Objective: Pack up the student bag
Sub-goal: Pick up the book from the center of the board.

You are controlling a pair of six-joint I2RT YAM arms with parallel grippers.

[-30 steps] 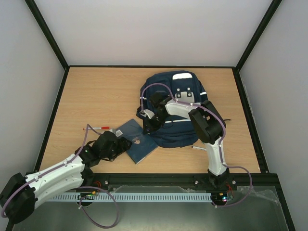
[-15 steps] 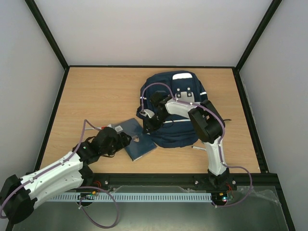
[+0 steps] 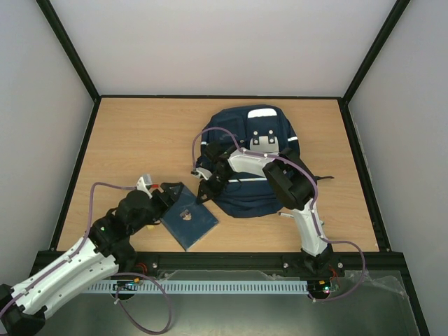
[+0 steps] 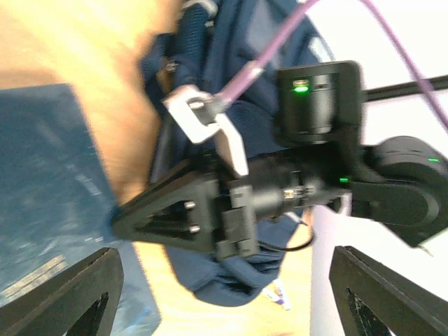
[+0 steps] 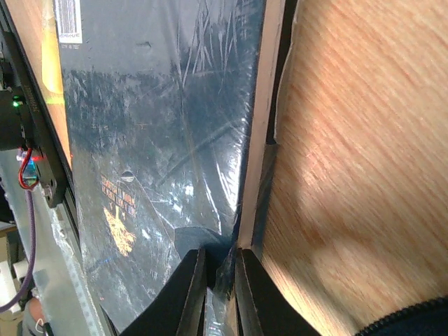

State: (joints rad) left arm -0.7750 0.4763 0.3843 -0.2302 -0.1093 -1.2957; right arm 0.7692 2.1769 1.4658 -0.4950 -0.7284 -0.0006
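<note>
Pinching the far edge of the dark-blue plastic-wrapped notebook (image 3: 187, 222), the right gripper (image 3: 204, 194) sits just left of the large navy fabric student bag (image 3: 260, 150); the left gripper (image 3: 162, 192) gapes empty.

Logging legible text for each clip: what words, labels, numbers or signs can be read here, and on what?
No text reads clearly.
barcode sticker on the notebook: too small to read.
gold print on its cover: blurred.
pale patch on the student bag: no lettering visible.
</note>
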